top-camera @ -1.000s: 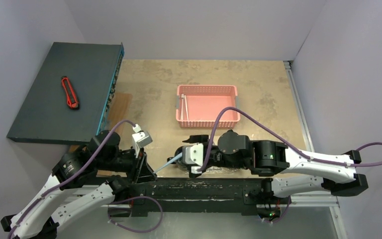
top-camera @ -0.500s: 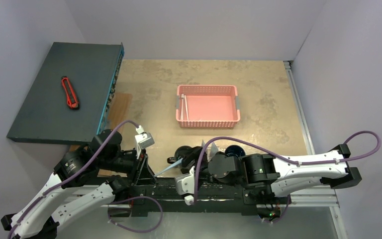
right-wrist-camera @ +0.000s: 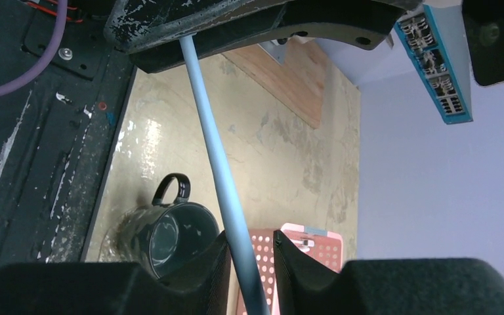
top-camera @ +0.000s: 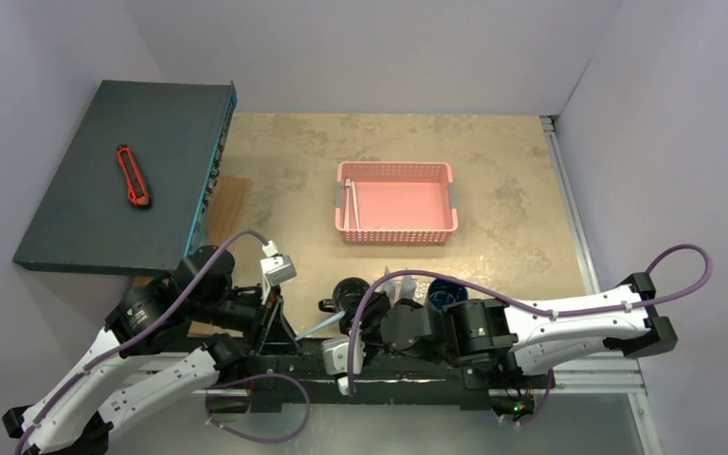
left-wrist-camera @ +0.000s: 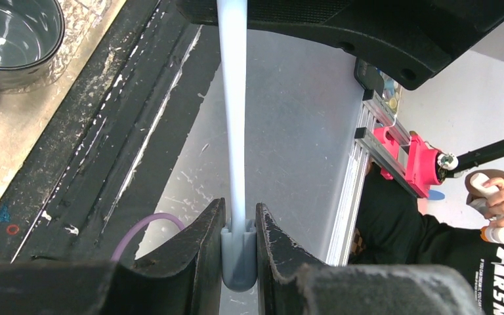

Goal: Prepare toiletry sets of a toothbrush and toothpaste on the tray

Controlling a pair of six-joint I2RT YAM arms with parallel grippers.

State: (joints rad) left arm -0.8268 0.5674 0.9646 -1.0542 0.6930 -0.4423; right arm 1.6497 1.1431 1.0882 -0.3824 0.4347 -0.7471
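Observation:
My left gripper (left-wrist-camera: 239,236) is shut on the blunt grey end of a slim pale-blue toothbrush (left-wrist-camera: 233,98), which slants up to the right at the table's near edge (top-camera: 318,327). The right gripper (right-wrist-camera: 249,252) has its jaws on either side of the same toothbrush (right-wrist-camera: 213,144); the shaft rests against one jaw and a gap shows at the other. A dark green mug (top-camera: 346,292) and a blue mug (top-camera: 445,292) stand just beyond on the clear, bumpy tray (right-wrist-camera: 115,239). Two pale tubes (top-camera: 389,282) rise between the mugs.
The pink basket (top-camera: 396,169) sits mid-table with a thin pale item inside at its left. A dark flat box (top-camera: 104,209) at the far left carries a red utility knife (top-camera: 133,175). A wooden board (top-camera: 227,204) lies beside it. Black rails run along the near edge.
The right arm has turned and dropped a little and brought its jaws round the toothbrush, narrowing them. The left gripper and toothbrush have barely moved.

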